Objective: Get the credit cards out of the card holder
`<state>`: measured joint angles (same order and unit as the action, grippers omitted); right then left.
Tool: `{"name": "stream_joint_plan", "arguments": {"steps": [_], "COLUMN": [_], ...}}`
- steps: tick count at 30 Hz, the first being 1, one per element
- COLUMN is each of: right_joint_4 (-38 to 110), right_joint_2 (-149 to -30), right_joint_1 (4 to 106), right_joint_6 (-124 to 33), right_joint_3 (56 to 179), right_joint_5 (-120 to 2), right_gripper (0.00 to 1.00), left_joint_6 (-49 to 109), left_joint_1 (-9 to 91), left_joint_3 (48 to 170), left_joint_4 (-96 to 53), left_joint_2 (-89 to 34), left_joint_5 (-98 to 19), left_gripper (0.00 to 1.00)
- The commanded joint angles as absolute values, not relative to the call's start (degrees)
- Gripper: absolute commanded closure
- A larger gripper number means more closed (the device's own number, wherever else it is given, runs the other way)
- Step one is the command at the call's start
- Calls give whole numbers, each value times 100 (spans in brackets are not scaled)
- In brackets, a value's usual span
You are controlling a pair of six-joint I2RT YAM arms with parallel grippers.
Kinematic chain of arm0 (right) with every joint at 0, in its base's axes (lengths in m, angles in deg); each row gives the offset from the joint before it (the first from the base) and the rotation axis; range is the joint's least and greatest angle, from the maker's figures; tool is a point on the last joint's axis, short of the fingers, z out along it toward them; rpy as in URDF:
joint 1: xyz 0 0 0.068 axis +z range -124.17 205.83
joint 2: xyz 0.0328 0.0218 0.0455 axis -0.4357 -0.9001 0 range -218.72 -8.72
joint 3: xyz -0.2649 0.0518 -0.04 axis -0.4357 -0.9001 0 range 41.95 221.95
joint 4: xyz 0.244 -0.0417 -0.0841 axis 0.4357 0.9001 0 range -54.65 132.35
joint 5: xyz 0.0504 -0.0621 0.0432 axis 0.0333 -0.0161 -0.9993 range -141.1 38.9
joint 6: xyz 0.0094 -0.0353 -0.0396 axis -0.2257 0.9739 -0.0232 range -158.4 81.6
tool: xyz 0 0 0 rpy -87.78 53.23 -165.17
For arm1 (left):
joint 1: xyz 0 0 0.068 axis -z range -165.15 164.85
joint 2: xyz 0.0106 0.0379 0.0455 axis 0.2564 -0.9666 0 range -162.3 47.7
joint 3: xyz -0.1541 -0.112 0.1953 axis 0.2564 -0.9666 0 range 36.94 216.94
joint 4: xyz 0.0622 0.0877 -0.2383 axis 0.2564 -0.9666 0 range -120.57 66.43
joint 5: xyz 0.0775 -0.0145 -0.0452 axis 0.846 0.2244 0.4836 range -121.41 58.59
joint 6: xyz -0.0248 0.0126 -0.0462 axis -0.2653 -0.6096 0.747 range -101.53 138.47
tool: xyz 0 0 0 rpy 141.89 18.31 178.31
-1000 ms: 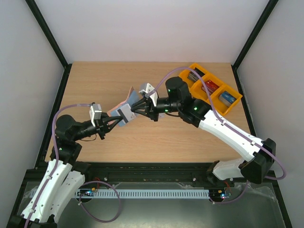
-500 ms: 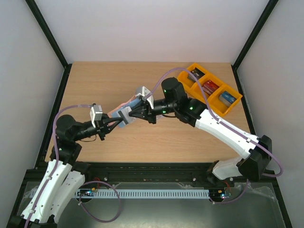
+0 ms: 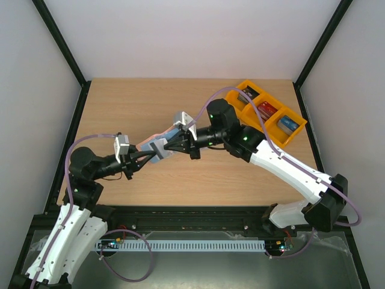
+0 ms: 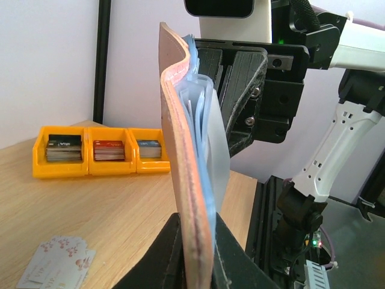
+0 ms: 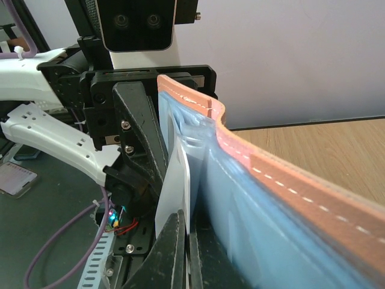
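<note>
I have the small pinkish-tan folding card holder point(image 4: 180, 150), light blue plastic pockets inside, held off the wooden table point(image 4: 120, 205) between the two arms, standing on edge. My left gripper point(image 4: 195, 244) is clamped on its lower edge, one finger on either side of the leather. From the right wrist view, my right gripper point(image 5: 187, 244) is pinched onto the thin white card point(image 5: 174, 192) that sticks out of a blue pocket; the jaws look closed on its edge.

Several thin whitish cards with faint reddish marks point(image 4: 57, 269) lie flat and overlapping on the table below the holder, so I judge I'm past the second card. The row of orange plastic bins point(image 4: 39, 162) sits well apart at the far side.

Next I want a straight pull along the pocket's line, with the left grip firm so the holder doesn't slide or fold with it.
</note>
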<state>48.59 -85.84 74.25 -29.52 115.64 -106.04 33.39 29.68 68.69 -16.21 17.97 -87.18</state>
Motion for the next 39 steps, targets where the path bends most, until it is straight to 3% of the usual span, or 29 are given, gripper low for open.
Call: {"name": "stream_joint_plan", "arguments": {"steps": [1, 7, 17, 22, 29, 33, 39], "right_joint_4": [4743, 4924, 5070, 5306, 5391, 5236, 3659], "right_joint_2": [-8348, -8290, -8230, -8129, -8499, -9195, -10217], "right_joint_1": [7369, 7159, 6722, 6576, 6552, 6809, 7240], "right_joint_6": [-2889, -2825, -2815, -2658, -2143, -909, 1744], "right_joint_3": [11581, 11648, 11631, 11741, 11793, 11580, 10572], "right_joint_5": [-10495, -10390, -10331, -9843, -7043, -5203, -3172], "right_gripper": [98, 98, 98, 98, 98, 98, 98], "left_joint_6": [3368, 3400, 3660, 4360, 5779, 6695, 7190], "left_joint_1": [2986, 2952, 2838, 2683, 1829, 1272, 710], "left_joint_3": [6905, 6881, 6729, 6671, 6030, 5608, 5100], "left_joint_4": [-1535, -1624, -1772, -2057, -2831, -3092, -3205], "left_joint_2": [1891, 1968, 2169, 2199, 2370, 2537, 2963], "left_joint_5": [-8883, -8814, -8594, -7391, -5481, -5229, -5204], "left_gripper": [90, 98, 98, 98, 98, 98, 98]}}
